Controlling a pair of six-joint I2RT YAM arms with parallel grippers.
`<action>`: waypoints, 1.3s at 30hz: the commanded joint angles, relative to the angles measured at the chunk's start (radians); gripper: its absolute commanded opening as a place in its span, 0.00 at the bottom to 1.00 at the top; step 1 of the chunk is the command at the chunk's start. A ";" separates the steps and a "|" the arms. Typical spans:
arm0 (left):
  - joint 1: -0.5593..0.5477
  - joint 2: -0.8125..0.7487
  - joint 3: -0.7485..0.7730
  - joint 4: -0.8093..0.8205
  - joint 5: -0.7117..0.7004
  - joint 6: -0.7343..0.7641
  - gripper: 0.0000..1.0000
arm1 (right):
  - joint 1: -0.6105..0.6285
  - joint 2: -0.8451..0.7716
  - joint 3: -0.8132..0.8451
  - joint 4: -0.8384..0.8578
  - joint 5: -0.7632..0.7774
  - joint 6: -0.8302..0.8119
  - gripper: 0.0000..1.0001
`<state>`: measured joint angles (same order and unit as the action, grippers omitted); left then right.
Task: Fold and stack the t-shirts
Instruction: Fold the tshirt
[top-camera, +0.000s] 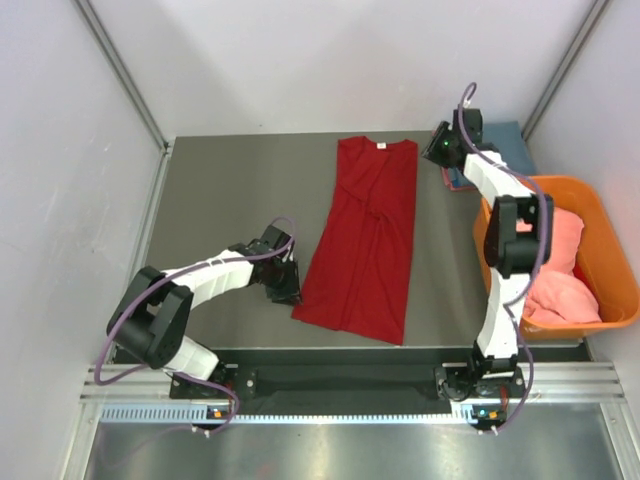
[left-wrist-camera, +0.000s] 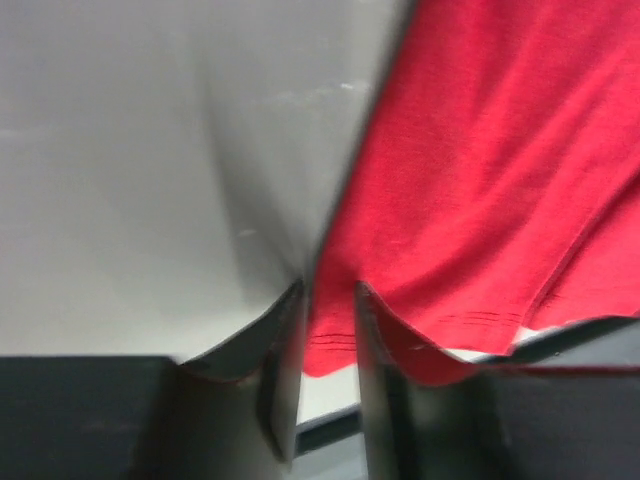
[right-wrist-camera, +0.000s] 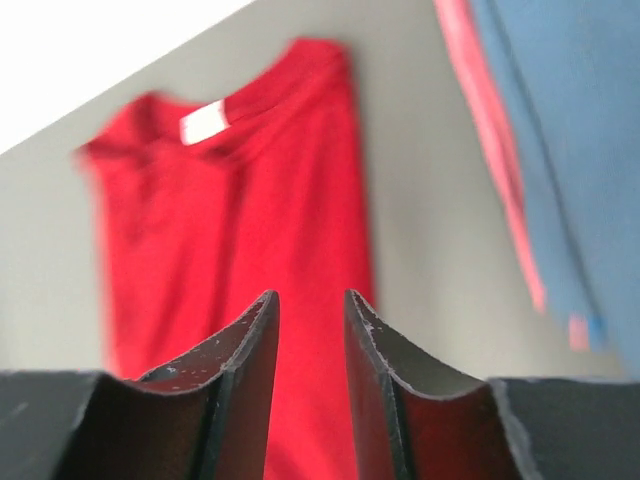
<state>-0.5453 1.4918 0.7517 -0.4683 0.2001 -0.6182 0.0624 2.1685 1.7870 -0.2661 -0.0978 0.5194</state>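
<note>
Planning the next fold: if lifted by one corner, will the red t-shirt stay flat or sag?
Probably sags: the red t-shirt lies in soft creases, so it looks floppy. Likely light, being thin cloth lying flat.

We see a grey tabletop (top-camera: 230, 190) enclosed by white walls (top-camera: 300, 60). An orange plastic tub (top-camera: 565, 185) sits at its right edge; a metal rail (top-camera: 340, 385) spans the near side.

Deep red t-shirt (top-camera: 365, 235), folded lengthwise into a narrow strip, lies flat at centre, white-labelled collar toward 12 o'clock, hem toward 6; blue t-shirt (top-camera: 512, 150) folded at 2 o'clock; salmon-pink t-shirt (top-camera: 560, 270) crumpled in orange tub (top-camera: 565, 181) at 3 o'clock.
</note>
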 joint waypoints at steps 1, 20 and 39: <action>-0.004 0.035 -0.090 0.086 0.036 0.002 0.25 | 0.060 -0.251 -0.105 -0.067 0.004 0.019 0.34; -0.106 -0.148 -0.310 0.169 0.061 -0.221 0.00 | 0.583 -0.746 -0.912 -0.081 -0.042 0.205 0.34; -0.163 -0.280 -0.114 -0.141 -0.154 -0.195 0.38 | 0.951 -0.759 -1.014 -0.056 0.089 0.470 0.33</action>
<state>-0.7063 1.2537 0.5880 -0.5068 0.1059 -0.8383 0.9649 1.3830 0.7464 -0.3252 -0.0628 0.9306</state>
